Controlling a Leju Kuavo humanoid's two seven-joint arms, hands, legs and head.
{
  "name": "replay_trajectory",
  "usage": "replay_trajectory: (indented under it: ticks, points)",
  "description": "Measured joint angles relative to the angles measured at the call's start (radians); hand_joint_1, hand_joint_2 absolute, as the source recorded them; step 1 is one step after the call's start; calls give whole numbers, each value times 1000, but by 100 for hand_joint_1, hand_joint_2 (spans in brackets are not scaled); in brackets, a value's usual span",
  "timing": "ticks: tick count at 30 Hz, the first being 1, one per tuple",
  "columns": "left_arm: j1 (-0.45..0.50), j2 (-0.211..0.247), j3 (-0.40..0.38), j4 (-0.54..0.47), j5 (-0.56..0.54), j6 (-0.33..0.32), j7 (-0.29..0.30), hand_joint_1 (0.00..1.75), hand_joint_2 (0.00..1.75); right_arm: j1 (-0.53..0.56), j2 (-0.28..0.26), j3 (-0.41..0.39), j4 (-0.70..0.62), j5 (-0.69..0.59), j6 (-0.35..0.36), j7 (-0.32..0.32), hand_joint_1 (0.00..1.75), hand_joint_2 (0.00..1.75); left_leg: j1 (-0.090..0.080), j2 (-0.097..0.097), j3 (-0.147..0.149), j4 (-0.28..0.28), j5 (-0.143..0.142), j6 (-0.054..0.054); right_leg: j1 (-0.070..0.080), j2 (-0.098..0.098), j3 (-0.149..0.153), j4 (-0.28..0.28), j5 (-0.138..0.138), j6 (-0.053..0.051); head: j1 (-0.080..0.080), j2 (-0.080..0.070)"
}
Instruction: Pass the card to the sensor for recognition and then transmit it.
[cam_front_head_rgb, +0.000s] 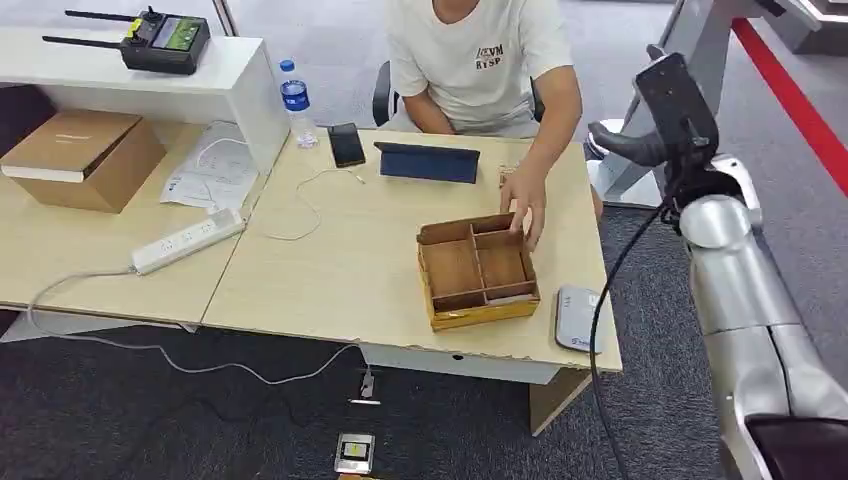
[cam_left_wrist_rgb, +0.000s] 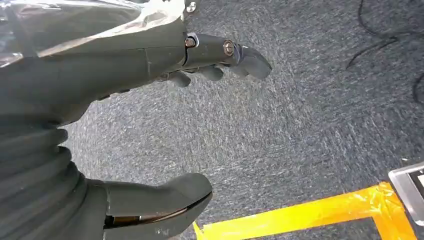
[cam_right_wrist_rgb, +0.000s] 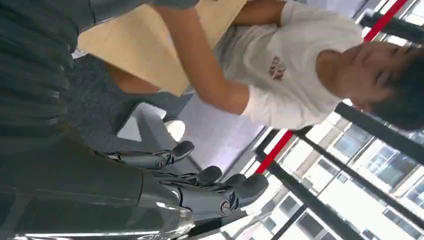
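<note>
A wooden box (cam_front_head_rgb: 478, 270) with several compartments stands on the light wood table (cam_front_head_rgb: 330, 270), right of centre. A person's hand (cam_front_head_rgb: 525, 195) rests on its far rim. A flat grey-white sensor pad (cam_front_head_rgb: 577, 318) lies at the table's front right edge. My right hand (cam_front_head_rgb: 662, 110) is raised beyond the table's right end, apart from the box; its fingers (cam_right_wrist_rgb: 200, 180) are spread and hold nothing. My left hand (cam_left_wrist_rgb: 150, 65) hangs over grey carpet with thumb and fingers apart, holding nothing.
The person in a white shirt (cam_front_head_rgb: 480, 55) sits behind the table with a dark tablet (cam_front_head_rgb: 428, 162), a phone (cam_front_head_rgb: 346, 144) and a bottle (cam_front_head_rgb: 296, 100). A power strip (cam_front_head_rgb: 188, 240) and cardboard box (cam_front_head_rgb: 80, 158) lie left. A small device (cam_front_head_rgb: 354, 452) sits on the floor by yellow tape (cam_left_wrist_rgb: 310, 215).
</note>
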Motion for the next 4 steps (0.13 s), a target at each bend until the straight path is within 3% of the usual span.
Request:
replay_trajectory:
  ticks: [4]
  points:
    - [2,0,7,1,2,0,0,0,175,140,-123,-94,-115,18,-118,-25,0,175,0,0,-1,1,-1,1,0,0,1,-1,0,0,0,0]
